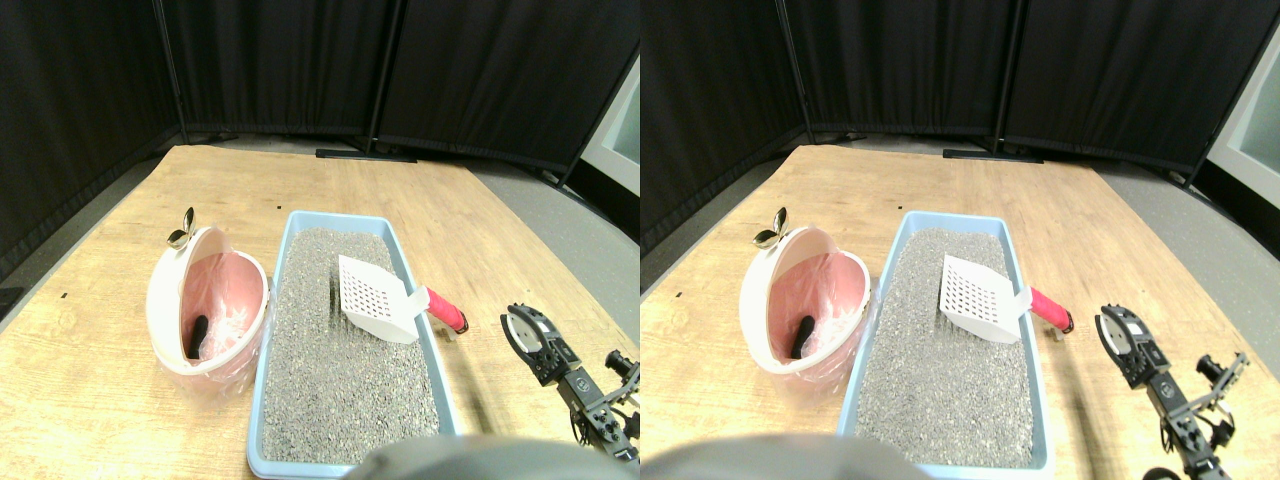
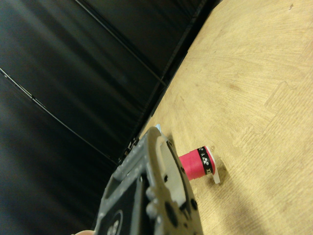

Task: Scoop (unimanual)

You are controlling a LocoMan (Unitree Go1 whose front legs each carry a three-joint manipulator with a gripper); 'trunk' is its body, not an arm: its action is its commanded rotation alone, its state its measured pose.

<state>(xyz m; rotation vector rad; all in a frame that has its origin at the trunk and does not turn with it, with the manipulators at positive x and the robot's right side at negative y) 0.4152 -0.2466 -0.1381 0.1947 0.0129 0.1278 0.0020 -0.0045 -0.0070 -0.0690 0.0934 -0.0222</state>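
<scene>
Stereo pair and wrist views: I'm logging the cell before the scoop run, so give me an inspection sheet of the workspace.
Surface: wooden tabletop, bare around the things.
Job's things: blue litter tray filled with grey litter; white slotted scoop lying in it, its pink handle resting over the tray's right rim; white bin with pink liner left of the tray, a dark lump inside.
Clutter: nothing seen.
Grippers: right gripper apart from the handle, to its right; holds nothing.
Cables: nothing seen.
Surroundings: black curtain panels behind; grey floor at right.
</scene>
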